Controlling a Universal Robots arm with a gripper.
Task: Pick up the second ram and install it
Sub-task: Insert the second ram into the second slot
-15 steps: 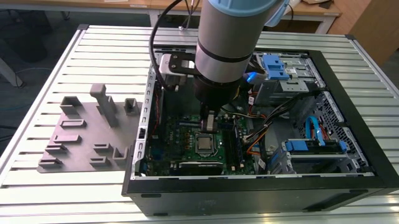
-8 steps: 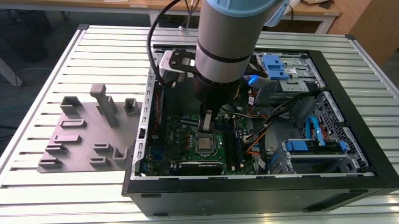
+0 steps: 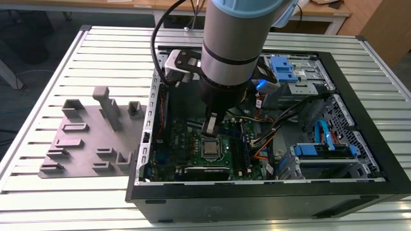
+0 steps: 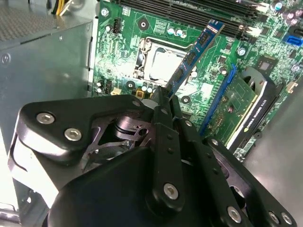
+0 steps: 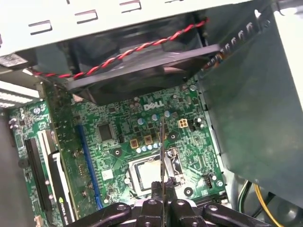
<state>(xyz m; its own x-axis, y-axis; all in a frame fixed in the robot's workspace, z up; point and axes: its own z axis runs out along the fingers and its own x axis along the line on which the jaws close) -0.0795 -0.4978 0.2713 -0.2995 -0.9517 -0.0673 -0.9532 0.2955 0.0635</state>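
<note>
The second ram (image 4: 194,54) is a thin blue-edged strip with dark chips, and my gripper (image 4: 165,101) is shut on the middle of it. In the first wrist view the ram (image 5: 162,146) appears edge-on as a thin line rising from the gripper (image 5: 162,201). In the exterior view the gripper (image 3: 211,122) hangs inside the open computer case, with the ram (image 3: 209,129) just above the processor socket (image 3: 212,147). The ram is held over the green motherboard (image 4: 118,42) and is apart from it. The long memory slots (image 4: 199,12) lie beyond one end of the ram.
A black fan with a red-black wire (image 5: 142,71) and a grey metal box (image 4: 42,71) stand close to the gripper. A graphics card (image 4: 246,104) sits past the blue slot. Cables and blue drive caddies (image 3: 282,67) are at the exterior view's right. A grey fixture (image 3: 90,139) lies beside the case.
</note>
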